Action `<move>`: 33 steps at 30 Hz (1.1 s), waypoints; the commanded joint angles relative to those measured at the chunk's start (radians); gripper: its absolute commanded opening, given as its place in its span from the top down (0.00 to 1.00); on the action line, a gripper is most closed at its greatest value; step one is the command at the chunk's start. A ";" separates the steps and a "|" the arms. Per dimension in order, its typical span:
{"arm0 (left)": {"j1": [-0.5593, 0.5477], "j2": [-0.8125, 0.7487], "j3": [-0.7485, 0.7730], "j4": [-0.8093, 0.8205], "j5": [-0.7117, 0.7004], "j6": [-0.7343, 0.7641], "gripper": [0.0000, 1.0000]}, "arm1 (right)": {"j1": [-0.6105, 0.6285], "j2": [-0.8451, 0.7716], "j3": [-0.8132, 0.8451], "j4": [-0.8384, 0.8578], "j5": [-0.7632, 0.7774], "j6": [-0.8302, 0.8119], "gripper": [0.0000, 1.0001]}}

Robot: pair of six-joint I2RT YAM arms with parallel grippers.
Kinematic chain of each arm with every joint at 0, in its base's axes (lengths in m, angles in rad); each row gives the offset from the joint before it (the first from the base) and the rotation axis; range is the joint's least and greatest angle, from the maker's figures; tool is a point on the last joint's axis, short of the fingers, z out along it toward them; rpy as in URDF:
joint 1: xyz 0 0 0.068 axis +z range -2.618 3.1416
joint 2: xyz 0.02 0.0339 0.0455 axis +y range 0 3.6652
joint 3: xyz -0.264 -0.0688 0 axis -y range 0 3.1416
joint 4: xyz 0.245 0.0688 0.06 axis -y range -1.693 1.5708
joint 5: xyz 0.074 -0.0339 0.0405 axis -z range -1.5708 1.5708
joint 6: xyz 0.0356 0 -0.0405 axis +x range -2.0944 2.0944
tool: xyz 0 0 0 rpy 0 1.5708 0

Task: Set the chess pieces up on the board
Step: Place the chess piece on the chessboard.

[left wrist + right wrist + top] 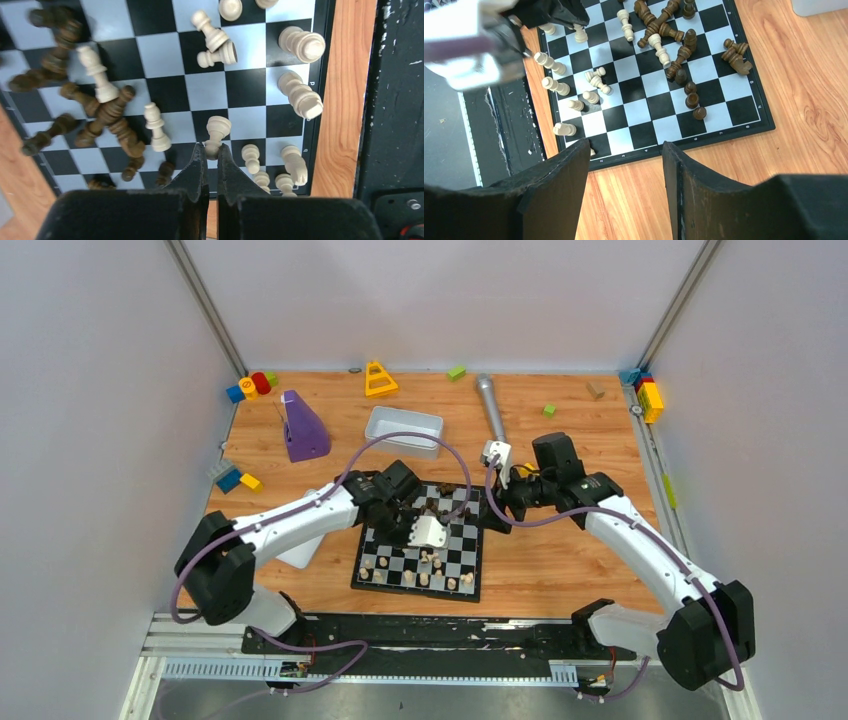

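1. Flat square black-and-white checkered chessboard (pixel 375 540) with a thin black border: it lies on the wooden tabletop (pixel 560 560) near the front edge, between the two arms.
2. Pale beige wooden chessmen (pixel 300 45): I count most of them on the near half of the chessboard. Some are upright along the near edge, and others lie on their sides further in.
3. Dark brown wooden chessmen (pixel 107 112): these are on the far half of the chessboard, mostly toppled in a loose heap. A few stand apart just beside it.
4. Left gripper (pixel 210 147): it is low over the near half of the chessboard with its jaws closed together. The fingertips touch the upper end of one pale pawn (pixel 218 131). I cannot tell whether that pawn is actually pinched.
5. Right gripper (pixel 625 145): its jaws are spread and hold nothing. It hangs above the tabletop, just off the right edge of the chessboard.
6. White rectangular tray (pixel 404 430): it sits on the tabletop beyond the chessboard, apart from it.
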 commanded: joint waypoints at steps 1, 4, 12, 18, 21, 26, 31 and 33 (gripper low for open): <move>-0.048 0.078 0.071 -0.072 -0.145 -0.121 1.00 | -0.014 -0.026 -0.008 0.047 -0.006 0.006 0.44; -0.063 0.119 0.084 -0.093 -0.163 -0.149 1.00 | -0.019 -0.025 -0.014 0.047 -0.008 0.003 0.44; -0.106 0.145 0.083 -0.116 -0.188 -0.195 1.00 | -0.024 -0.018 -0.017 0.048 -0.006 -0.003 0.45; -0.125 0.158 0.085 -0.124 -0.204 -0.225 1.00 | -0.024 -0.011 -0.017 0.045 -0.006 -0.004 0.45; -0.128 0.170 0.089 -0.123 -0.212 -0.232 1.00 | -0.024 -0.008 -0.019 0.045 -0.007 -0.005 0.45; -0.131 0.184 0.097 -0.124 -0.214 -0.239 0.95 | -0.024 0.000 -0.019 0.043 -0.008 -0.006 0.45; -0.134 0.195 0.097 -0.124 -0.208 -0.249 0.90 | -0.024 0.005 -0.017 0.041 -0.008 -0.009 0.45; -0.137 0.196 0.097 -0.128 -0.208 -0.250 0.89 | -0.024 0.006 -0.017 0.039 -0.008 -0.011 0.45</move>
